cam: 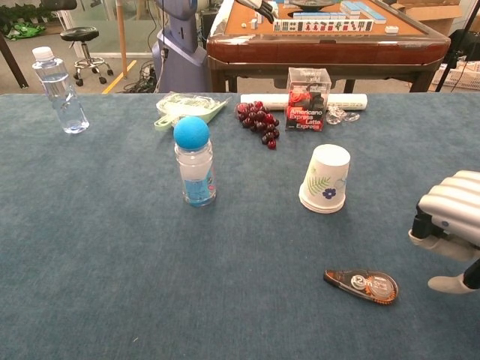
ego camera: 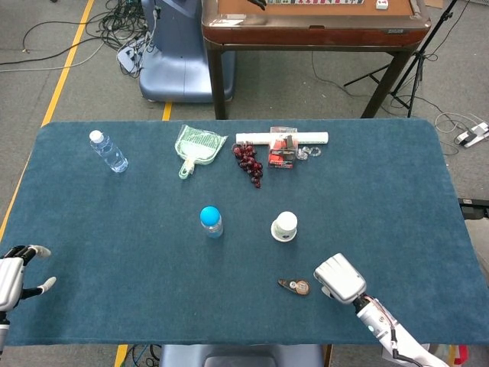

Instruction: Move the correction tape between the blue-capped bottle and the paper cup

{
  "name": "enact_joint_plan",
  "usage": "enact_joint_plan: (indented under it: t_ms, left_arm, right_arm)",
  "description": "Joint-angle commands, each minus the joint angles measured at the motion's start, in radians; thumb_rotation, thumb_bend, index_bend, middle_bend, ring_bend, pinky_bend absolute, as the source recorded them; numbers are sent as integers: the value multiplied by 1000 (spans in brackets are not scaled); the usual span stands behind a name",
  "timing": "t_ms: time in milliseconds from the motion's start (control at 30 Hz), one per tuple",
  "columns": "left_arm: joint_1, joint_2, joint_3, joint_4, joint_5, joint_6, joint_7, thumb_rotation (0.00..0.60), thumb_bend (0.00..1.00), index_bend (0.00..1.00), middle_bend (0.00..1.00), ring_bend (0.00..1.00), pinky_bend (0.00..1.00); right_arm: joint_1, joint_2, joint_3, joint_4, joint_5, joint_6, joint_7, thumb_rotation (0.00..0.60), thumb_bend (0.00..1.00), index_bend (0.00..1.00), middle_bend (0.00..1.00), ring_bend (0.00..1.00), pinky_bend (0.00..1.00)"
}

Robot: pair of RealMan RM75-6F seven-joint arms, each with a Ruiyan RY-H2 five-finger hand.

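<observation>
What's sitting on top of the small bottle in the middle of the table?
Something round and blue is on the mouth of the small bottle. It hides the opening, so I cannot tell whether the bottle has a cap on.
</observation>
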Motion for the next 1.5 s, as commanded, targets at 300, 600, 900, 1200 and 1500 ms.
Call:
enact_joint_plan:
  t_ms: [300, 600, 900, 1200, 1500]
  left_arm:
    - [0, 1, 1, -1, 1, 0, -1, 600, 93, 427, 432, 333, 504]
    - [-2, 1, 4, -3, 2, -6, 2, 600, 93, 427, 432, 333, 504]
    - [-1, 4, 4, -7, 1, -4, 0, 600, 93, 427, 432, 333, 504]
    - [-1, 5, 4, -8, 1, -6, -3, 600, 94, 427, 432, 333, 504]
    - [-2, 5, 4, -7, -1, -9, -4, 600, 93, 427, 432, 333, 504]
  right_arm:
    - [0, -39, 0, 23, -10, -18, 2, 600, 0, 1000, 1000, 1000, 1000]
    - [12, -89, 17, 50, -4, -42, 1, 600, 0, 1000, 1000, 1000, 1000]
    - [27, -129, 34, 70, -5, -49, 20, 600, 0, 1000, 1000, 1000, 1000]
    - [38, -157, 54, 97, -3, -43, 33, 600, 0, 1000, 1000, 1000, 1000]
    - [65, -202, 72, 147, -5, -56, 49, 600, 0, 1000, 1000, 1000, 1000]
